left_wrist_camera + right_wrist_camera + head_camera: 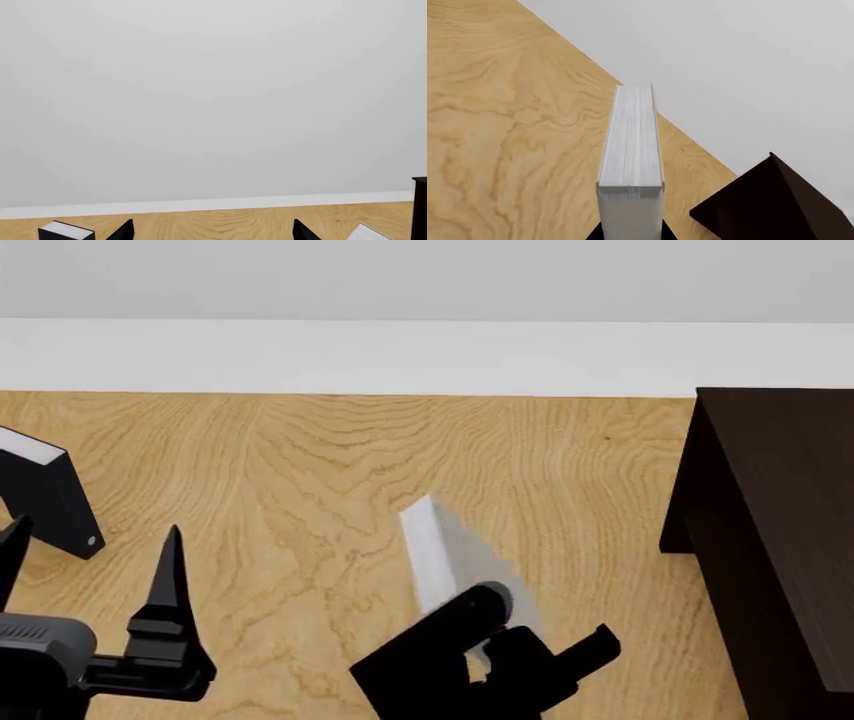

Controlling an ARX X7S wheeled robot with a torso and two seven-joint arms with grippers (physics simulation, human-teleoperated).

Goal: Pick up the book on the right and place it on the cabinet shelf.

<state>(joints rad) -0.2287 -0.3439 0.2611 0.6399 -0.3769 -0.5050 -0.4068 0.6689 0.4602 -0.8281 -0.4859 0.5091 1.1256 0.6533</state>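
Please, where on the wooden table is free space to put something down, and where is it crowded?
Free: the bare wood between the black book and the grey book, up to the far edge. Also the strip between the grey book and the dark cabinet. Crowded: the near edge, with the left gripper and right gripper.

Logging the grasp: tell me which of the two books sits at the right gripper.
The light grey book mid-floor, white page edges up, at the right gripper. The black book stands far left, beyond the left gripper.
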